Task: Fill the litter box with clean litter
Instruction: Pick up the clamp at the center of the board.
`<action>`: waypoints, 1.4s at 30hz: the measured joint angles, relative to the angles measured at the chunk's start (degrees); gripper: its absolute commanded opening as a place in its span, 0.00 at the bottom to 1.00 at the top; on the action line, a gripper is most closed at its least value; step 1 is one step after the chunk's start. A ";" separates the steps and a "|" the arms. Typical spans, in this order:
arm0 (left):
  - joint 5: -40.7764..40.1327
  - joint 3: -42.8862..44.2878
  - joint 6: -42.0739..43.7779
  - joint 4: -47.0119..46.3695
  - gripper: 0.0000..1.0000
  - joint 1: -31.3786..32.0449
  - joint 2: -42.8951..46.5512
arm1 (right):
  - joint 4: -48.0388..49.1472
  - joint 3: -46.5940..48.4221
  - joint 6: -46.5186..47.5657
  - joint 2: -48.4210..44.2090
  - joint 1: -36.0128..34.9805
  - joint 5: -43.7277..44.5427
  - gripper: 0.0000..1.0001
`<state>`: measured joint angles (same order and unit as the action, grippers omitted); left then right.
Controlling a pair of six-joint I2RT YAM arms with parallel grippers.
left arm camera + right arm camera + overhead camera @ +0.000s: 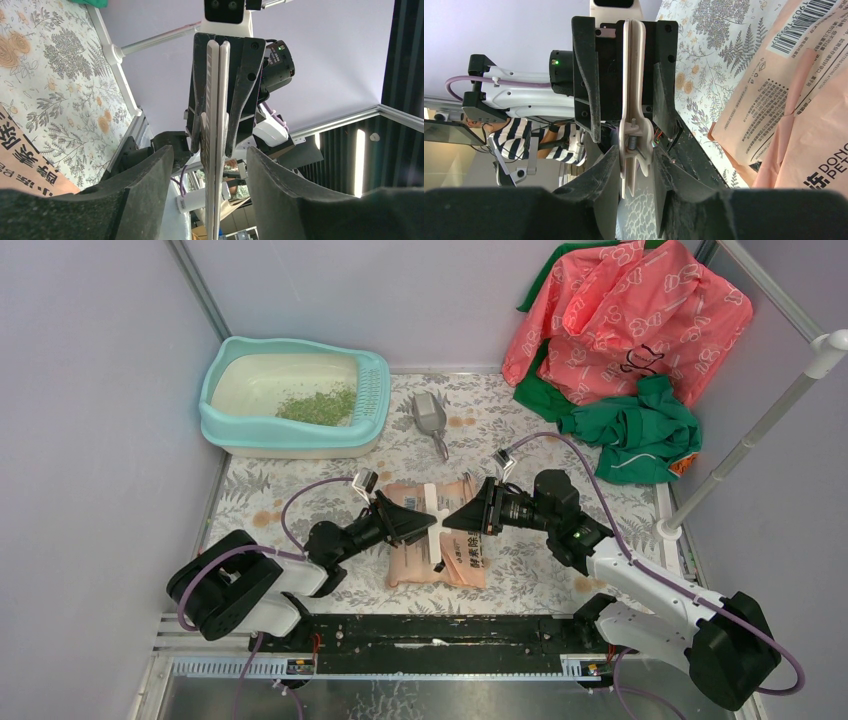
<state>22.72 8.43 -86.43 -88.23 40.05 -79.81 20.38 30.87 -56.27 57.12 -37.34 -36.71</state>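
**Item: clean litter** (318, 406). A small heap of loose green and pale granules in the cream pan of the turquoise litter box (215, 390), at the table's (520, 420) far left corner.
**Handling (judged):** free-flowing, and no claw could pinch it. It must be moved by its container.
**Supply:** pink-orange litter bag (415, 560) lying flat between the arms. Probably heavy, soft-sided and prone to slump, so grip it by the side edges near the mouth.
**Alternative:** grey scoop (428, 415) beside the box, rigid, taken by its handle.
**Above the bag:** white spring bag clip (634, 100), light and stiff.
**Right claw** (635, 157): pinched onto the clip.
**Left claw** (210, 155): spread wide, with a gap on either side of the clip.
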 measured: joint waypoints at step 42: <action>-1.11 -0.44 -0.04 -1.05 0.34 0.00 -0.90 | 2.16 -1.11 -2.60 -0.26 -0.09 0.31 0.15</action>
<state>21.61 7.99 -86.48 -89.27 40.05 -80.71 22.55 29.76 -58.87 56.86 -37.43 -36.40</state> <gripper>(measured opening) 0.277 0.278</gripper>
